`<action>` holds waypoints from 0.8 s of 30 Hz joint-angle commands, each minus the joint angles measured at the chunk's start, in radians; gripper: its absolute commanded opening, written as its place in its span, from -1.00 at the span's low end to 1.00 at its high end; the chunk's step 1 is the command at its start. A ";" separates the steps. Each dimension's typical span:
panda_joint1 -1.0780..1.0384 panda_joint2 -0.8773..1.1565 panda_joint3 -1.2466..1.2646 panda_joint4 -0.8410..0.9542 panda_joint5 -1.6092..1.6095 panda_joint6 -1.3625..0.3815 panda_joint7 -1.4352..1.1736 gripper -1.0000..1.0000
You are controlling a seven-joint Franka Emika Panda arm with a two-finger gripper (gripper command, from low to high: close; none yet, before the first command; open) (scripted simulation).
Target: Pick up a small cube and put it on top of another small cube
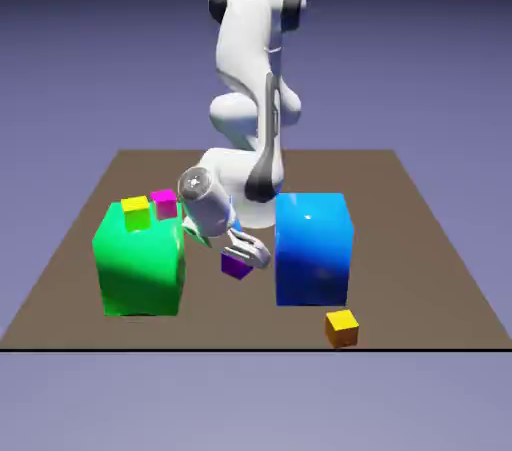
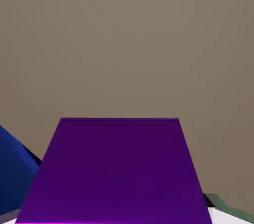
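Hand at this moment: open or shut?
Shut on the purple cube: in the hand view the cube fills the space between the finger tips at the bottom edge.

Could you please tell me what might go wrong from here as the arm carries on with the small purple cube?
The gripper is shut on the small purple cube, right beside the large blue cube, so a sideways move could knock the hand against that block. The small magenta cube sits close to the small yellow cube on the large green cube, so lowering onto it might nudge the yellow one.
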State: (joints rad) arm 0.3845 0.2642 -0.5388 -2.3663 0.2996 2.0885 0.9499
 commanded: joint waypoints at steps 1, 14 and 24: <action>0.036 0.021 -0.028 0.036 -0.009 -0.024 -0.006 -1.00; -0.361 -0.210 0.056 0.193 -0.023 -0.312 0.317 -1.00; -0.724 -0.423 0.208 0.154 -0.013 -0.394 0.532 -1.00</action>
State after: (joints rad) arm -0.3390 -0.1586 -0.3309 -2.2123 0.2889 1.6954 1.4820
